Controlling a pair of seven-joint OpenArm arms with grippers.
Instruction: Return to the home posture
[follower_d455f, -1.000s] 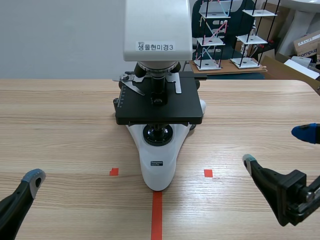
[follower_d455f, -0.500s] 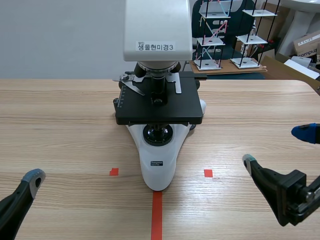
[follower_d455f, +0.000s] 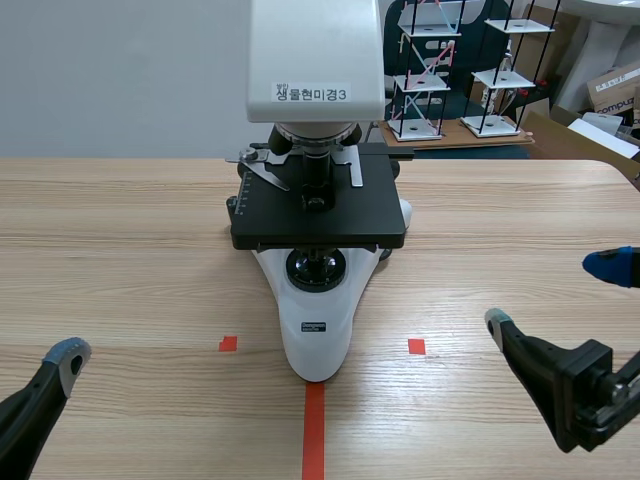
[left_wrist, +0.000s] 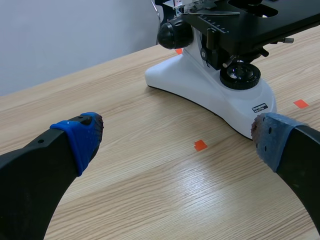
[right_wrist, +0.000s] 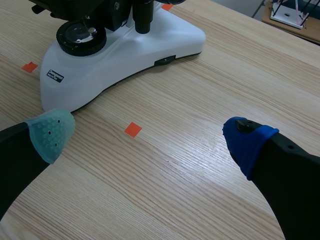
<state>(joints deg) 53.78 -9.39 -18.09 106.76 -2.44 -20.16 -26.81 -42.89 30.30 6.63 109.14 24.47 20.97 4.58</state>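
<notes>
A white and black microscope (follower_d455f: 318, 200) stands at the middle of the wooden table (follower_d455f: 120, 240), its base pointing toward me. My left gripper (left_wrist: 175, 137) is open low at the near left, with nothing between its blue pads; the microscope's base (left_wrist: 210, 85) lies ahead of it to the right. In the scene view only one of its fingertips (follower_d455f: 68, 355) shows. My right gripper (follower_d455f: 553, 293) is open at the near right, holding nothing. In its wrist view the right gripper (right_wrist: 147, 135) frames bare wood, with the microscope base (right_wrist: 120, 50) ahead to the left.
Behind the table's far edge stand white and black wire racks (follower_d455f: 450, 70) and a cardboard box (follower_d455f: 612, 90). Bare wood lies on both sides of the microscope.
</notes>
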